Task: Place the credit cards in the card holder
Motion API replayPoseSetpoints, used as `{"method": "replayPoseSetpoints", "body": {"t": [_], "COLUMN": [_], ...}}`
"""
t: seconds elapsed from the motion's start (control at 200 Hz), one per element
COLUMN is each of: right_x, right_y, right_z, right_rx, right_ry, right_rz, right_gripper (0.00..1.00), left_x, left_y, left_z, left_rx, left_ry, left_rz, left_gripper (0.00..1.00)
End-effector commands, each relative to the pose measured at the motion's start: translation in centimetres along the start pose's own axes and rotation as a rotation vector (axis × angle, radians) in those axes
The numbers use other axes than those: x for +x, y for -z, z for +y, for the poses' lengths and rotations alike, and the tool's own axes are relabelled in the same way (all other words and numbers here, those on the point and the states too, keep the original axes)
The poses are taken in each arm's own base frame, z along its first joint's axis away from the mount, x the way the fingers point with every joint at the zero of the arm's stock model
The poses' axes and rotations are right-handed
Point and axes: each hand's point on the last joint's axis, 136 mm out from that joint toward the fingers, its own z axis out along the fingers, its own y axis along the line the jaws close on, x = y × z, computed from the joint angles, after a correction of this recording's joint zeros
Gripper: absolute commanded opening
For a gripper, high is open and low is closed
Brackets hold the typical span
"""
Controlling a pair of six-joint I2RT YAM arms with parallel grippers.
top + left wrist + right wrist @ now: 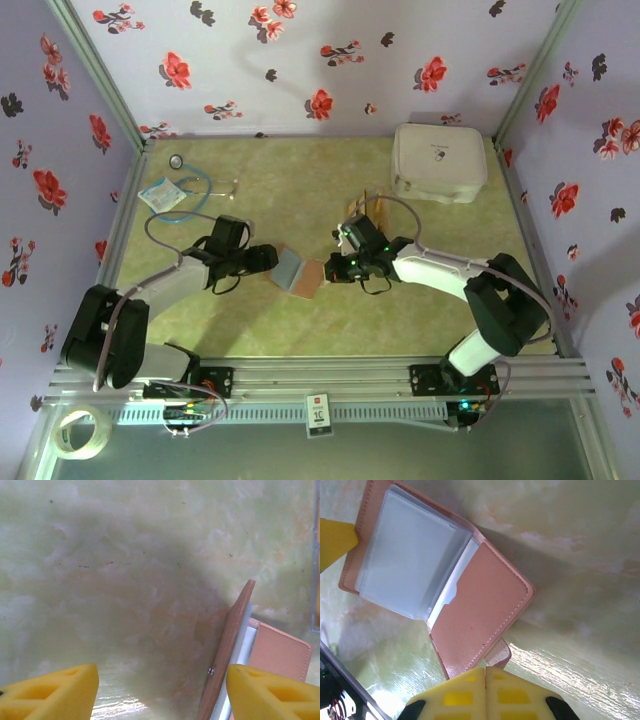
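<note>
Presently the reddish-brown leather card holder [480,605] is found opened between the parted left fingers [50,692] and the closed right fingers [460,695]; unheld, its raised cover [227,645] could be dropped shut, and the sleeves [410,555] blocked.

1 card holder [298,270], 1 wht case [438,162], 1 stethoscope [190,190].

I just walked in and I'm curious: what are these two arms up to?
They are working on a small brown card holder lying open on the table, its clear sleeves looking empty. The right gripper is shut on a tab at its edge. The left gripper stands open, the raised cover between its fingers. The tan credit cards lie just behind the right gripper.
</note>
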Motion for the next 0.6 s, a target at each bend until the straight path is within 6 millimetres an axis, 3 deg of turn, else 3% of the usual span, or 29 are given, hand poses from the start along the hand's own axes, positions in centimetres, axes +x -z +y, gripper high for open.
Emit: {"method": "replayPoseSetpoints", "body": {"t": [0.0, 0.595], "right_x": [-0.4, -1.9], "right_y": [-0.4, -2.9], "right_z": [-0.5, -1.5], "right_rx": [0.022, 0.086], "right_ry": [0.013, 0.025], "right_rz": [0.002, 0.026], "right_gripper": [0.00, 0.01], "left_x": [-0.5, 0.5], "left_y": [-0.1, -0.7], "left_z": [-0.2, -0.4], "left_rx": [-0.021, 0.034], "left_ry": [-0.043, -0.015], "left_rz": [0.004, -0.004], "left_gripper": [0.69, 0.64]}}
